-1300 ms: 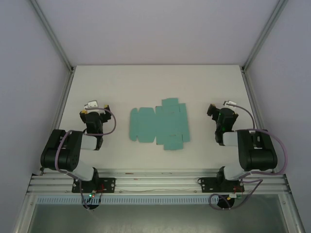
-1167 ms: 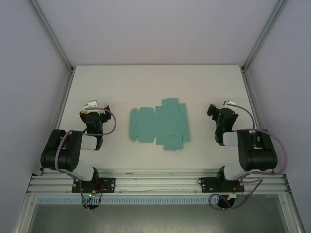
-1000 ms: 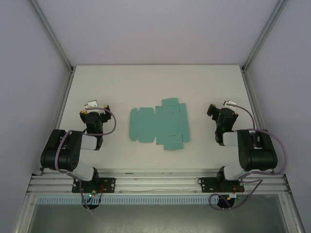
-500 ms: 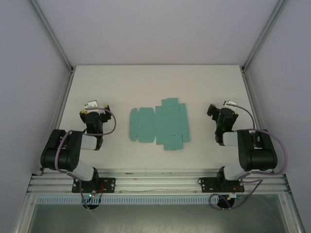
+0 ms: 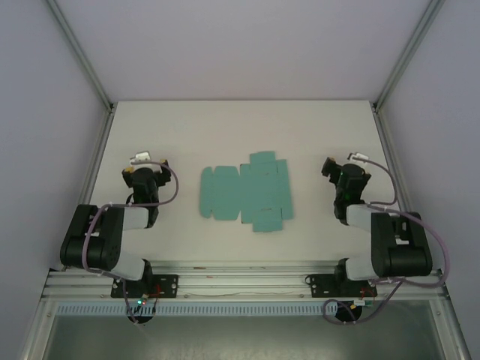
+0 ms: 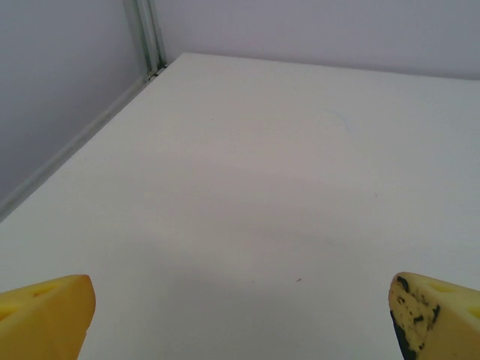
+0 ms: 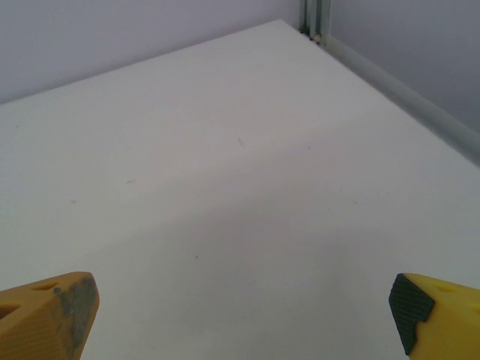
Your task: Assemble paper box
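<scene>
The paper box [image 5: 246, 192] is a flat teal-green die-cut sheet with flaps, lying unfolded on the white table [image 5: 240, 127] midway between the arms. My left gripper [image 5: 145, 174] hovers to the left of the sheet, apart from it. My right gripper [image 5: 339, 172] hovers to the right of it, also apart. In the left wrist view the left gripper [image 6: 240, 319] is open, its yellow fingertips [image 6: 45, 315] wide apart over bare table. The right wrist view shows the right gripper [image 7: 244, 319] open too, with nothing between its yellow fingertips [image 7: 439, 315].
Pale walls and metal frame posts [image 5: 81, 56] enclose the table on three sides. An aluminium rail [image 5: 240, 281] runs along the near edge under the arm bases. White table surface stretches beyond the sheet toward the back wall.
Both arms have shifted slightly, their wrists moving a little forward and their elbows settling. The teal sheet has not moved. Both grippers stay open.
</scene>
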Robot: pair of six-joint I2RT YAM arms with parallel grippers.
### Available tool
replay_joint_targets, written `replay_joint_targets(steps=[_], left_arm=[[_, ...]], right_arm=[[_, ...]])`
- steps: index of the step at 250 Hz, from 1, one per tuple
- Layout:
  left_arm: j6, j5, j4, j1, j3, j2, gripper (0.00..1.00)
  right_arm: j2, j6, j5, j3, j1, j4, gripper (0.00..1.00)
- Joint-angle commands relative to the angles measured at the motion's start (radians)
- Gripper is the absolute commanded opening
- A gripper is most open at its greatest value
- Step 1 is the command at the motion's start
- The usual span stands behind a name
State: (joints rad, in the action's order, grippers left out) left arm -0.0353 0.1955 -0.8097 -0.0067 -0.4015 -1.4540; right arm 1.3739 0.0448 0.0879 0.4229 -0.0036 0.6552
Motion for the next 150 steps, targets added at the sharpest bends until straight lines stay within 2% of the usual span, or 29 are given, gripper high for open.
replay_joint_targets(steps=[1,15,42,57,76,127,150], left_arm=[[-0.023,0.048,0.228,-0.015,-0.087,0.1,1.0],[-0.072,0.031,0.287,-0.014,-0.092,0.153,1.0],[-0.16,-0.084,0.491,-0.02,-0.163,0.217,1.0],[-0.207,-0.161,0.584,-0.033,-0.209,0.218,1.0],[-0.245,-0.246,0.662,-0.071,-0.25,0.199,1.0],[-0.313,-0.306,0.73,-0.193,-0.288,0.126,1.0],[-0.327,-0.36,0.747,-0.224,-0.3,0.086,1.0]], right_arm=[[-0.083,0.046,0.05,0.075,0.004,-0.186,1.0],[-0.114,0.083,0.048,0.096,0.009,-0.235,1.0],[-0.161,0.149,0.007,0.162,0.035,-0.378,1.0],[-0.172,0.156,-0.004,0.212,0.084,-0.485,1.0],[-0.18,0.172,-0.029,0.266,0.162,-0.592,0.96],[-0.092,0.242,-0.104,0.398,0.396,-0.817,0.75],[-0.002,0.277,-0.175,0.43,0.461,-0.836,0.58]])
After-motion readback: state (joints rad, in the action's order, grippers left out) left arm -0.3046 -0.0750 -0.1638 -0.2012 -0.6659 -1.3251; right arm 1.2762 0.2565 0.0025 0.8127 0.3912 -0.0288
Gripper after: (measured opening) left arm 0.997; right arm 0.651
